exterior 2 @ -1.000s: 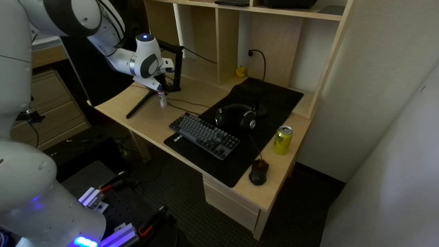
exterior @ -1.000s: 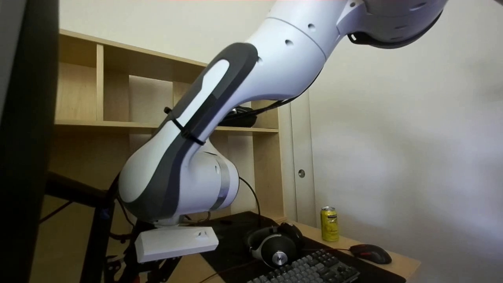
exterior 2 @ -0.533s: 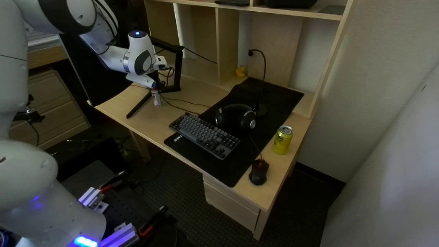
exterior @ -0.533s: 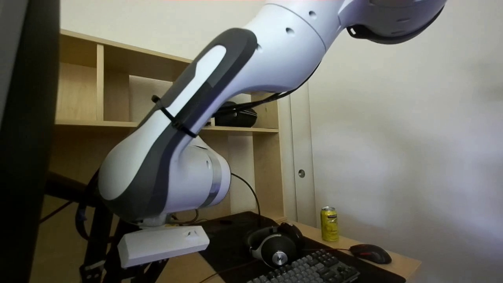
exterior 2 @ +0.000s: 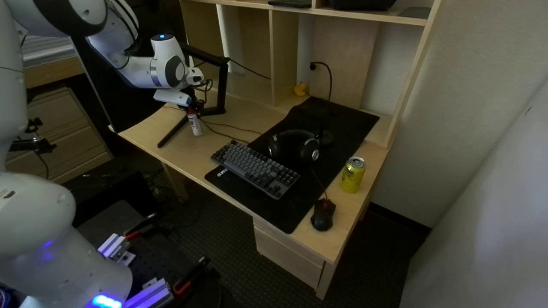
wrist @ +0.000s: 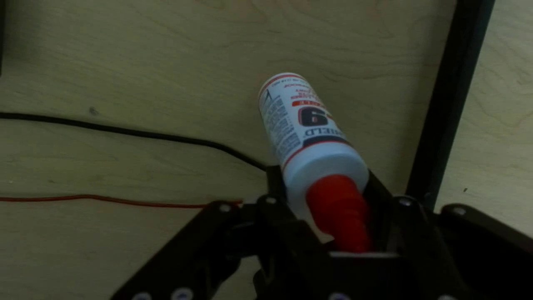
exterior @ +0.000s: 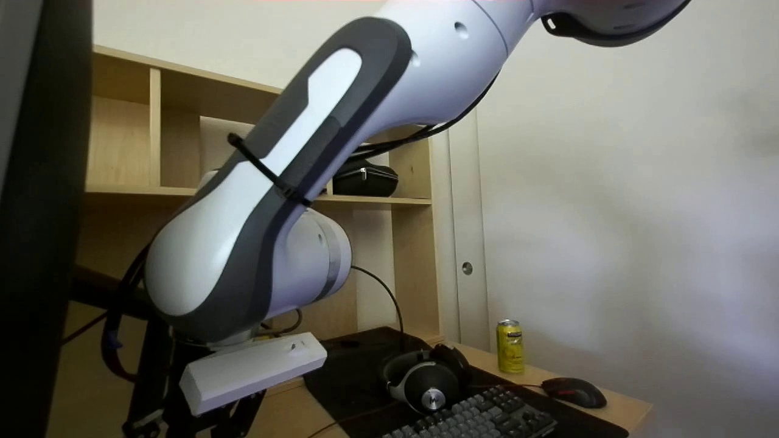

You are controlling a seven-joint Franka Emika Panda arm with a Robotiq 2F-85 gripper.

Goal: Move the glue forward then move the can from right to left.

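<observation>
A: What does this step ask for?

B: Judging by the task, it is the glue's move. The jaws are gripping the glue (wrist: pixel 312 135) around its shoulder, just below the red cap (wrist: pixel 339 208). The hold is high, so the base could swing or drag; a low, slow, even carry suits it best.

A: Is the glue off the counter (exterior 2: pixel 188 149)?

B: The pictures do not settle that. In an exterior view it is on the counter or just above it, beside the dark stand leg (exterior 2: pixel 173 131), and it leans a little.

A: What makes for a good release, then?

B: Straightening it first, setting the base down flat, and only then parting the jaws and lifting straight up, so the cap does not catch. The black cable (wrist: pixel 166 137) needs avoiding too: in the wrist view it runs right up to the jaws, and any contact is hidden. Which way "forward" points is unclear.

A: And how does the glue look?

B: Slim, round and white, with thin red bands, small print, one large dark figure on the label, and a tapering cap partly lost among the jaws.

A: The can?

B: The can (exterior 2: pixel 353 174) is yellow-green with a silvery top, upright near the mouse (exterior 2: pixel 323 214), well apart from the jaws; its turn presumably comes afterwards.
</observation>
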